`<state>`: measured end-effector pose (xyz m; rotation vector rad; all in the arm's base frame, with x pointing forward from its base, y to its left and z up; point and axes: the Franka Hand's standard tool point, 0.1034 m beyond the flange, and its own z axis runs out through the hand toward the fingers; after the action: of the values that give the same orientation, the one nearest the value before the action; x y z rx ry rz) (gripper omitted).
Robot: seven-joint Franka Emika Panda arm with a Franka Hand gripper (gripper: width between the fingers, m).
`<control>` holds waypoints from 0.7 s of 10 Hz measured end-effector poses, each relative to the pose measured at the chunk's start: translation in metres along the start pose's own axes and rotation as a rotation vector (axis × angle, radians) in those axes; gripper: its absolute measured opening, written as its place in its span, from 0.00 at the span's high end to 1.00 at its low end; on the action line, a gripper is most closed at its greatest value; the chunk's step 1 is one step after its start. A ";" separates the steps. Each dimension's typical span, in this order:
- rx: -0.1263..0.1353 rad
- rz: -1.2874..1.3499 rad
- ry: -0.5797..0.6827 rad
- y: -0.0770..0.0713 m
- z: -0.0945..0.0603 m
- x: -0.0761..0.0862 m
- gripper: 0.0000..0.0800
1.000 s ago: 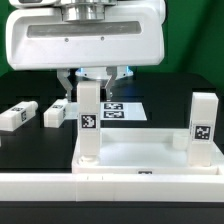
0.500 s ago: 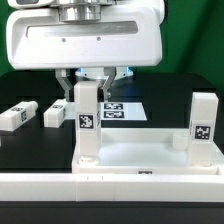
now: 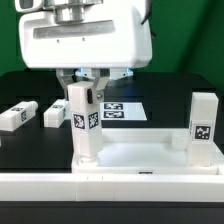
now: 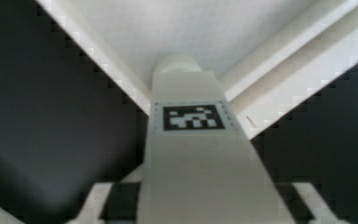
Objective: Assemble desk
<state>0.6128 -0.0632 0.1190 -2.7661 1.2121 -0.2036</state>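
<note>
Pinching the upper part of a white plastic block leg (image 3: 84,128) with the end effector (image 3: 84,88), fingers (image 4: 108,205) pressed against opposite faces. Holding that leg upright, black-and-white tags visible, at the corner of the white rimmed rectangular plastic desk top (image 3: 140,155) toward the exterior view's left; seating in the socket not discernible. Showing a second white block leg (image 3: 204,125) upright at the corner toward the exterior view's right. Showing one loose white block leg (image 3: 14,116) and another loose white block leg (image 3: 55,114) lying on the black worktop (image 3: 30,150), apart from the desk top.
</note>
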 end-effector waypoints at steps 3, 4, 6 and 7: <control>0.011 0.269 -0.008 0.000 0.001 0.000 0.64; 0.016 0.332 -0.008 -0.002 0.001 -0.002 0.64; 0.017 0.363 -0.010 -0.003 0.001 -0.002 0.64; 0.018 0.343 -0.009 -0.002 0.001 -0.002 0.64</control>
<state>0.6136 -0.0601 0.1181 -2.4875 1.6433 -0.1665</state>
